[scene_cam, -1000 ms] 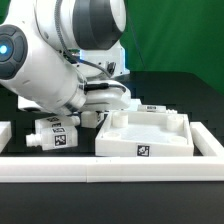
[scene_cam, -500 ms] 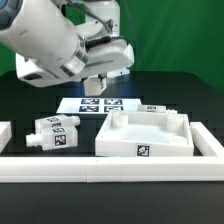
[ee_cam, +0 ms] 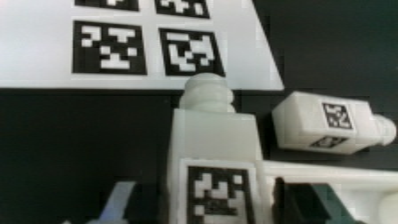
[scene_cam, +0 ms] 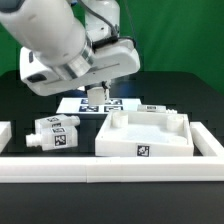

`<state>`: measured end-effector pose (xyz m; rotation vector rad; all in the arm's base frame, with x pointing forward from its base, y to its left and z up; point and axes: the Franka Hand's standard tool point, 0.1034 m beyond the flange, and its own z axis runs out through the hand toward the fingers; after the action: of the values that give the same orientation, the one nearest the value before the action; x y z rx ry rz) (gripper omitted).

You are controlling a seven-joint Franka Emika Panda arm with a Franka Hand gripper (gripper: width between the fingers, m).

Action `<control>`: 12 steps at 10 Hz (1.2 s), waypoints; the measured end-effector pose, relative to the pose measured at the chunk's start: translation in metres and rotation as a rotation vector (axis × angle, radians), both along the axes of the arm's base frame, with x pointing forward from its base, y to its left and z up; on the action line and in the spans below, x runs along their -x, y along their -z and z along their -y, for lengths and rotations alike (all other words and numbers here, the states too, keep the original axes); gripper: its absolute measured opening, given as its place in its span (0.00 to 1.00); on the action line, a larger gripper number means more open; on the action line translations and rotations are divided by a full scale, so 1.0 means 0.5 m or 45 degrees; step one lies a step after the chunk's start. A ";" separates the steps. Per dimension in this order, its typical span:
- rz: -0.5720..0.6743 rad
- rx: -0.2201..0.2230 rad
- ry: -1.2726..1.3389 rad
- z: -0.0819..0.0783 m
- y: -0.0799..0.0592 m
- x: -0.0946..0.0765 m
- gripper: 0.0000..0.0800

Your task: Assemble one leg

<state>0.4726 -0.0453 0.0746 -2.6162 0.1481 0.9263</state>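
Note:
My gripper (scene_cam: pixel 97 92) hangs above the marker board (scene_cam: pixel 120 103), shut on the leg (scene_cam: pixel 97 98), a white block with a black-and-white marker. In the wrist view the leg (ee_cam: pixel 214 150) runs out from between the two fingers (ee_cam: pixel 118 205), its rounded tip toward the marker board (ee_cam: pixel 143 45). The large white walled tray-like part (scene_cam: pixel 170 143) lies on the black table at the exterior view's right, apart from the gripper.
A longer white marked piece (scene_cam: pixel 55 132) lies left of the tray in the exterior view. Another marked white piece (scene_cam: pixel 152 108) sits behind the tray. The wrist view shows a marked piece (ee_cam: pixel 329 120) on the table beside the leg. A white rail (scene_cam: pixel 110 172) borders the front.
The arm has risen from low beside the tray's left side to above the marker board, carrying the leg. Over the last half second it shifted only slightly.

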 end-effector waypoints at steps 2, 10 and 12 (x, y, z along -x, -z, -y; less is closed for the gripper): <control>0.130 0.035 0.012 -0.018 -0.041 -0.011 0.35; 0.792 0.243 0.068 -0.072 -0.104 -0.089 0.35; 0.983 0.312 0.097 -0.061 -0.101 -0.102 0.35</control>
<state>0.5235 -0.0150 0.1251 -2.9579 0.1601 -0.1773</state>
